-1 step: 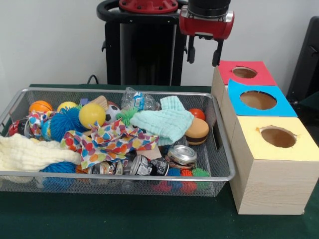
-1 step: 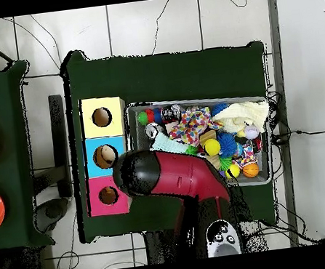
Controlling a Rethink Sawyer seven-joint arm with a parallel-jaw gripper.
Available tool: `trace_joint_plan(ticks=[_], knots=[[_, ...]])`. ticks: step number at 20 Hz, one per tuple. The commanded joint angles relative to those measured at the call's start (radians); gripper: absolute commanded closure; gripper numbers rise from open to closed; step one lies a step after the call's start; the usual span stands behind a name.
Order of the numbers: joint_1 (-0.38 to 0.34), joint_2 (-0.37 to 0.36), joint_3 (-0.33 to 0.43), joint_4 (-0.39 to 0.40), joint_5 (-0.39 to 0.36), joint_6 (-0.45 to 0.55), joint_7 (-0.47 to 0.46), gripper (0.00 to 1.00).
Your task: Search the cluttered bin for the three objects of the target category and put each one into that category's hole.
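green table, white wall; the gripper hangs open and empty beside the red box, the bin looks full, so sorting seems barely begun

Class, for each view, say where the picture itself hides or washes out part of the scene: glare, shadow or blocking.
Front view: the metal jar lid carries a bright glare spot; the holes in the boxes show only some tan inner wall. Overhead view: the red arm blocks the bin's lower-left corner and part of the blue box.
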State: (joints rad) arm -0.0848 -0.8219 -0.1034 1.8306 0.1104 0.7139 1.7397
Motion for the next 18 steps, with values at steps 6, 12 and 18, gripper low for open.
trace_joint_plan(ticks=[6,12,18], knots=[[-0.137,0.094,0.168,-0.101,-0.118,0.061,-0.146,0.00],[-0.184,0.115,0.218,-0.120,-0.149,0.073,-0.147,0.00],[-0.241,0.125,0.267,-0.106,-0.173,0.050,-0.167,0.00]])
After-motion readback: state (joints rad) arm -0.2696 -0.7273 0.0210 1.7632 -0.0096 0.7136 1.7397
